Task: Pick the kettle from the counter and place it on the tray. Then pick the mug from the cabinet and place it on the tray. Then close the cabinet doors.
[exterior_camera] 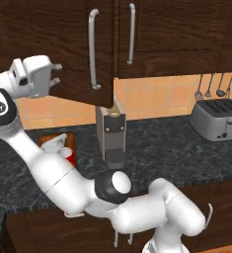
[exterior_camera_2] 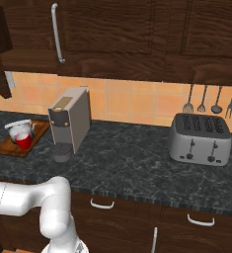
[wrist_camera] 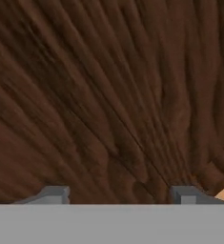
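Observation:
My gripper (exterior_camera: 57, 74) is raised at the upper left, open, with its fingertips (exterior_camera: 58, 66) right against the outer face of a cabinet door (exterior_camera: 73, 54). That door hangs at an angle, its long silver bar handle to the right of the hand. In the hand view my gripper (wrist_camera: 118, 194) has its tips spread and nothing between them, with dark wood grain of the cabinet door (wrist_camera: 108, 95) close in front. The other cabinet door (exterior_camera: 152, 34) looks shut. On the counter (exterior_camera_2: 132, 158) lies the tray (exterior_camera_2: 9, 147), and on it stand the silver kettle (exterior_camera_2: 19, 127) and the red mug (exterior_camera_2: 22, 141).
A grey coffee machine (exterior_camera_2: 70, 118) stands right of the tray, under the angled door. A silver toaster (exterior_camera_2: 200, 138) sits far right, with utensils (exterior_camera_2: 209, 101) hanging on the tiled wall. My arm crosses in front of the tray (exterior_camera: 51, 140) in the left base view.

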### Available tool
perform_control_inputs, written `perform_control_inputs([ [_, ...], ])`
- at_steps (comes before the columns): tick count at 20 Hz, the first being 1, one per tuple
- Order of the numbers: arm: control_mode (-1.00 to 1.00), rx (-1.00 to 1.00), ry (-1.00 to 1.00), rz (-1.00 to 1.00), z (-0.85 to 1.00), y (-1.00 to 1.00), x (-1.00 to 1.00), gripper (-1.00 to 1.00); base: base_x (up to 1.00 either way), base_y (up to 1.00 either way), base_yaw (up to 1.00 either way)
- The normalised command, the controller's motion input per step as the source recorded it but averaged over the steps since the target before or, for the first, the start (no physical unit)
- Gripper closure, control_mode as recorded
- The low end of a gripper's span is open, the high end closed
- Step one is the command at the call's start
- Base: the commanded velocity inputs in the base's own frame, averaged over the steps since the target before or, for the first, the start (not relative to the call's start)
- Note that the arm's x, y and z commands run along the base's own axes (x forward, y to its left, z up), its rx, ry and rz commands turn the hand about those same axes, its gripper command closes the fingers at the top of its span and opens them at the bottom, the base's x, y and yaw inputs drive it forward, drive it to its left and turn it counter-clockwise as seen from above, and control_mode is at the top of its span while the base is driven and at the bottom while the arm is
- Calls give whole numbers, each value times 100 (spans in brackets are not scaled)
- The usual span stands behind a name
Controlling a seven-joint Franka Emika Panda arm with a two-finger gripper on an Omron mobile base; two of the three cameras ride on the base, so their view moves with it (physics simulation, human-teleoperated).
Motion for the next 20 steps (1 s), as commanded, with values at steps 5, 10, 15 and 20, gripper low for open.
perform_control_inputs([
  [5, -100, 15, -6, 24, 17, -54, 59, -100, 0, 0, 0],
  [10, -100, 12, -6, 35, 5, -57, 76, -100, 0, 0, 0],
  [15, -100, 2, 0, 29, -1, -32, 64, -100, 0, 0, 0],
  [20, -100, 4, 0, 25, -14, -23, 78, -100, 0, 0, 0],
])
